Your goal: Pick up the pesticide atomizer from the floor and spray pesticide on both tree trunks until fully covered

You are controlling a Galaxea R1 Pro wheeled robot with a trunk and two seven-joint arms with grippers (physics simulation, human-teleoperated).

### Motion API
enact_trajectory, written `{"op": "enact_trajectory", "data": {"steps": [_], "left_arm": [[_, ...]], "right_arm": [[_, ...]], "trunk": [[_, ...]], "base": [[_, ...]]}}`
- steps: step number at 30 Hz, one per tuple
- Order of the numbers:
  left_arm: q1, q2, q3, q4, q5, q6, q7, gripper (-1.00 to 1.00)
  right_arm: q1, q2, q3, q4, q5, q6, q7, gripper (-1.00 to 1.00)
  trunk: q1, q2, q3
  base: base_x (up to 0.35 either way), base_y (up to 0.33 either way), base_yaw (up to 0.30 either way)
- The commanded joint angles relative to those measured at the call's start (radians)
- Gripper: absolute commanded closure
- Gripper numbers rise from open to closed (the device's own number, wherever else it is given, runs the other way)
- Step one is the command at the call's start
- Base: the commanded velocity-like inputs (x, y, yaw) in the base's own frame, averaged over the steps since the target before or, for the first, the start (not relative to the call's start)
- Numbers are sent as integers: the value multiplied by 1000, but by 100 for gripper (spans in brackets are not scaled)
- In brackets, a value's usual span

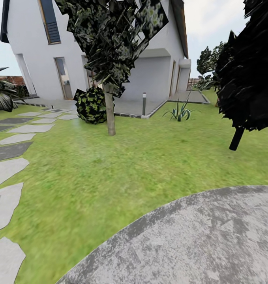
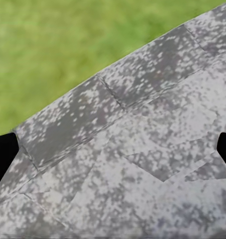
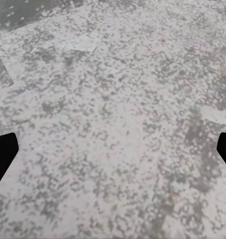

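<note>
Fingertips (image 2: 3, 154) of the left gripper (image 2: 113, 152) and right gripper (image 3: 113, 152) are sitting spread wide, holding nothing, facing grey stone paving (image 1: 197, 240), likely parked for travel. Beyond, grass (image 1: 122, 169) is stretching toward a pale tree trunk (image 1: 109, 112); I cannot tell where the atomizer is.

A blurry green lawn (image 1: 122, 169) spreads from the white house (image 1: 110, 43) toward the camera. One tree (image 1: 109, 112) with a bare, pale grey-brown trunk stands upright on the grass just in front of the house, leaves only high up.
</note>
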State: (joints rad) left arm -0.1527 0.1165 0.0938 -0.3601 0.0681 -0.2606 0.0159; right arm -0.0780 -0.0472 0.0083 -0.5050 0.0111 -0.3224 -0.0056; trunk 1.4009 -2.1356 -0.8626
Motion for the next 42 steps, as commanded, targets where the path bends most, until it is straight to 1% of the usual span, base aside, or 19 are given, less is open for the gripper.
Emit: {"op": "enact_trajectory", "data": {"steps": [1,6,8,14,25,31,42], "left_arm": [[-1,0,-2,1,7,-3,0,-100],[-1,2,-1,1,8,-3,1,-100],[-1,3,-2,1,15,-3,0,-100],[-1,9,-2,1,36,-3,0,-100],[-1,9,-2,1,39,-3,1,-100],[-1,9,-2,1,39,-3,1,-100],[-1,6,-2,2,39,-3,1,-100]], "right_arm": [[0,0,1,0,1,-3,0,-100],[-1,0,1,0,1,-3,-1,-100],[-1,0,1,0,1,-3,-1,-100],[0,0,1,0,1,-4,-1,-100],[0,0,1,0,1,-4,-1,-100],[0,0,1,0,1,-4,-1,-100],[0,0,1,0,1,-4,-1,-100]], "trunk": [[0,0,-2],[0,0,-8],[0,0,-10],[0,0,-17],[0,0,-20],[0,0,-20],[0,0,-20]], "base": [[0,0,212],[2,0,212],[152,0,211],[295,41,214],[333,106,264],[322,169,275],[262,242,275]]}}
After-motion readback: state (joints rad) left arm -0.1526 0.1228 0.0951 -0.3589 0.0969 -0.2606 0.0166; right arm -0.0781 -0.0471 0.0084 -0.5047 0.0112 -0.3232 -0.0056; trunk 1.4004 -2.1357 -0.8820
